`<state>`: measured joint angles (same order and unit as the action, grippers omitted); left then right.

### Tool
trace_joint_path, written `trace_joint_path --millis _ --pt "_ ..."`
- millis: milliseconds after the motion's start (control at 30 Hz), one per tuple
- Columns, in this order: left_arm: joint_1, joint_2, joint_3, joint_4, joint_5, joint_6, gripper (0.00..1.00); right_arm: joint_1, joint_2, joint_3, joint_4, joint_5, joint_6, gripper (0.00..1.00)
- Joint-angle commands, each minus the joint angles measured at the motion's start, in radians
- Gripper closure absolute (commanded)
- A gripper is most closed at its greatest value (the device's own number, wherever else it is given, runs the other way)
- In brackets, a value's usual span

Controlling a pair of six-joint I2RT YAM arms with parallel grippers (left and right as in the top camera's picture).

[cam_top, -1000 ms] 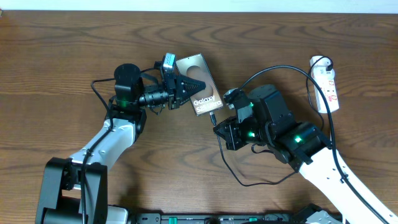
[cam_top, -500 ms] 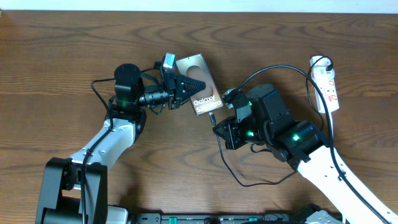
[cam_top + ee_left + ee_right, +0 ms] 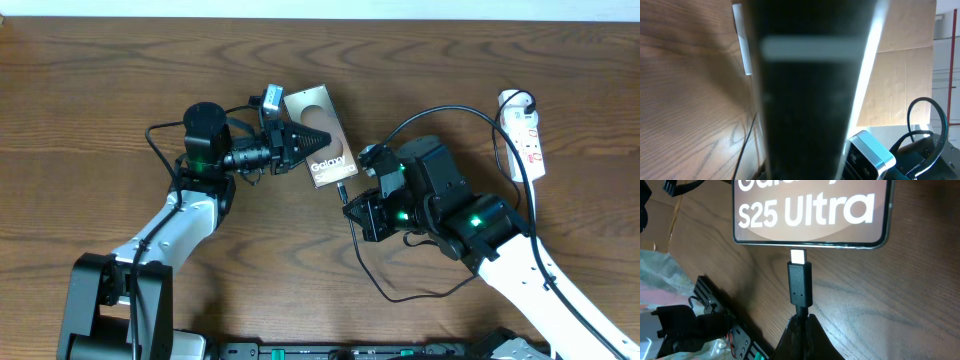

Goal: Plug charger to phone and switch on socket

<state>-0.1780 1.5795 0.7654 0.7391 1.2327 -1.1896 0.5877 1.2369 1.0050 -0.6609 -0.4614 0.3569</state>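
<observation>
Plug alignment. Right gripper (image 3: 799, 325) is pinched tight on the charger (image 3: 799, 287), just behind its black plug. The bare metal tip (image 3: 798, 257) points straight ahead of the fingers and stands right at the bottom edge of the phone (image 3: 810, 210). It is not seated, and I cannot tell whether it touches. Left gripper (image 3: 318, 138) is closed on the phone's side and looks to be bracing it. The phone is held up above the table (image 3: 875, 310), directly ahead of both grippers. Socket (image 3: 526, 135) sits well apart, behind the right gripper and off to its right.

Handling, as judged: the plug is small, stiff and light, and the cable behind it is limp — so a hold close to the plug suits. The phone is glossy and likely slick; brace it at the long edges. A crooked push could harm the tip or port.

Writing: "S25 Ultra" in white with a cut-off "Galaxy" above it; the overhead view also shows "Galaxy". The socket's marks are too small to read.
</observation>
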Motion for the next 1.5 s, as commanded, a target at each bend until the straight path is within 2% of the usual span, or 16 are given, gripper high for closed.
trace_joint_path --millis 0,1133,1467 --pt "0.002 -0.010 0.018 0.015 0.032 0.034 0.93 0.010 0.002 0.013 0.002 -0.008 0.008 0.99" --pt "0.002 -0.010 0.018 0.014 0.032 0.027 0.93 0.029 0.037 0.013 0.015 0.026 0.009 0.99" --pt "0.002 -0.010 0.018 0.014 0.058 0.132 0.93 0.029 0.033 0.013 -0.036 0.030 0.002 0.99"
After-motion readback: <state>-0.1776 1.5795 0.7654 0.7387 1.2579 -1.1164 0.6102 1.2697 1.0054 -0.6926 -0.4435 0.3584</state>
